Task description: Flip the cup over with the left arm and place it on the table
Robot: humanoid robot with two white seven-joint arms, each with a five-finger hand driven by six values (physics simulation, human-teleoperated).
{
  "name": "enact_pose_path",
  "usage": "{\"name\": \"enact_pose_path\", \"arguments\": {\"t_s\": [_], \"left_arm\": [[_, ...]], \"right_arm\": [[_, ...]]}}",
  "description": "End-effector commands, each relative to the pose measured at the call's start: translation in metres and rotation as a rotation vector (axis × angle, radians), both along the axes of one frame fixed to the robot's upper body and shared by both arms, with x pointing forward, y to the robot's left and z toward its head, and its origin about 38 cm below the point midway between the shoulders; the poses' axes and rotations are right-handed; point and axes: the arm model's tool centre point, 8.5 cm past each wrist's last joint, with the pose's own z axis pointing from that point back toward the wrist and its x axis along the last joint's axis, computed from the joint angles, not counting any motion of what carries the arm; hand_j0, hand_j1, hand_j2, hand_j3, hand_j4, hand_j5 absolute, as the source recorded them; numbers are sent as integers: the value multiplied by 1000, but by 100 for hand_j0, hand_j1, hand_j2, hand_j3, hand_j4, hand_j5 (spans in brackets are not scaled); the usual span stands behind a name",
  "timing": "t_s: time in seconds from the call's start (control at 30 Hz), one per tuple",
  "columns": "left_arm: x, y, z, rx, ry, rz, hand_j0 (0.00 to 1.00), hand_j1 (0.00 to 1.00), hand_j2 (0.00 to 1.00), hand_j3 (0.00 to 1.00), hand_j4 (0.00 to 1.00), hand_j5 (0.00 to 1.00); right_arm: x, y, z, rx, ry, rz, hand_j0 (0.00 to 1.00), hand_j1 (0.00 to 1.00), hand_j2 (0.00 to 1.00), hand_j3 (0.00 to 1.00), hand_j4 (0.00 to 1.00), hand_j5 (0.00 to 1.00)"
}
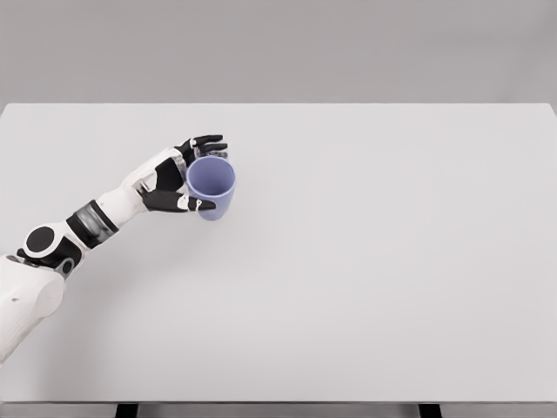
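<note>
At the near left corner of the tabletop [365, 296] the left arm [52, 252] comes into view, white with black joints, and it reaches away from the near edge toward the middle of the left half. Further along, the left hand [178, 174] is around a cup [211, 187]. The fingers [207, 142] are opened out beyond the far side of the cup and the thumb [187, 203] is at its near side, so the hand is loose around it. The cup is pale blue-violet, and its open mouth faces up toward the camera, with the inside visible. It is well apart from the right edge and nearer to the far edge than to the near one. I cannot tell whether its bottom touches the tabletop.
</note>
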Motion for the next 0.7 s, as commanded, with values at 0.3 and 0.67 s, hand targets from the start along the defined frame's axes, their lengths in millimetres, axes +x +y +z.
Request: {"name": "enact_pose_path", "arguments": {"t_s": [0.3,0.67], "left_arm": [[1,1,5,-7,-8,0,100,100,100,100,100,100],[7,17,53,32,-132,-23,100,100,100,100,100,100]], "right_arm": [[0,0,0,0,-2,0,100,100,100,100,100,100],[0,0,0,0,0,0,100,100,100,100,100,100]]}}
